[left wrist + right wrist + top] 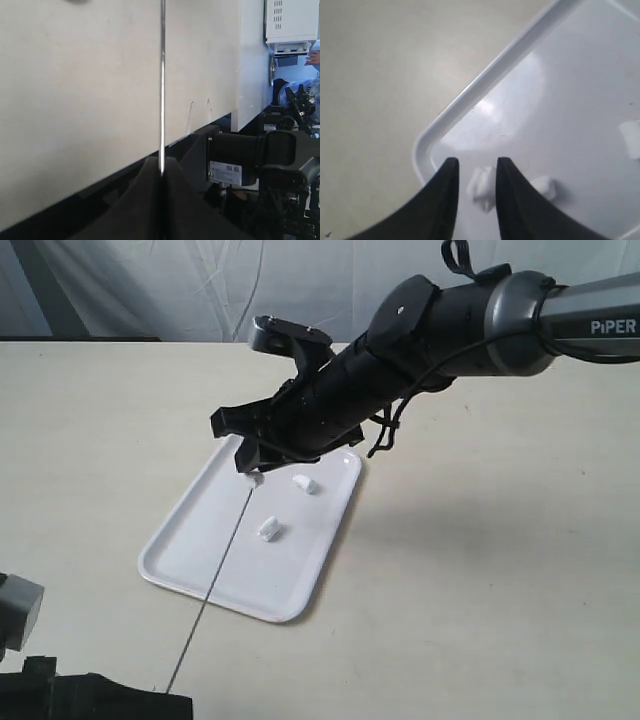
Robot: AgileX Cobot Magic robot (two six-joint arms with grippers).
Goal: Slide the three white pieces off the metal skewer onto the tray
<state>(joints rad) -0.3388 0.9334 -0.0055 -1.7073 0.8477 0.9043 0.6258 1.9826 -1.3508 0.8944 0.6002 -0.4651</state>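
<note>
As seen from the exterior view: shows a flat, glossy white rectangular tray (190, 545) on a beige table (480, 570), with the right gripper (250, 468) low over its far left corner. Shows a very thin, straight dark grey metal skewer (209, 590) slanting from the left gripper (165, 700) up to that corner, with one of three tiny white irregular chunks (269, 529) at its tip and two loose on the tray. In the left wrist view, shows dark fingers (145, 200) clamped on the skewer. In the right wrist view, shows black fingers (445, 200) narrowly apart, one chunk in the gap; cannot tell whether squeezed.
</note>
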